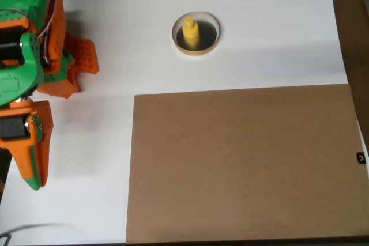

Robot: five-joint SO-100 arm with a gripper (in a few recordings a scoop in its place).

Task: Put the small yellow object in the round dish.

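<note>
In the overhead view, the small yellow object [191,31], a tiny bright yellow plastic piece with a wider round base and a narrower knob on top, is standing upright inside the round dish [214,37], a small shallow dish with a pale cream rim and a dark inside. The piece is sitting roughly at the centre of the dish, and the dish is resting on the white table [265,27] towards the top middle of the picture.

The green and orange plastic arm [29,56] is folding back along the left edge of the picture, well apart from the dish. Its gripper [33,165] is pointing down towards the bottom left corner, over the white surface, and is holding nothing. Seen from above, its 2 fingers are overlapping into 1 orange and green point, so I cannot tell how far apart they are standing.

A large flat brown rectangular board [242,165], like cardboard, is lying on the table and covering the lower right part of the picture. Its top edge is running below the dish without touching it.
</note>
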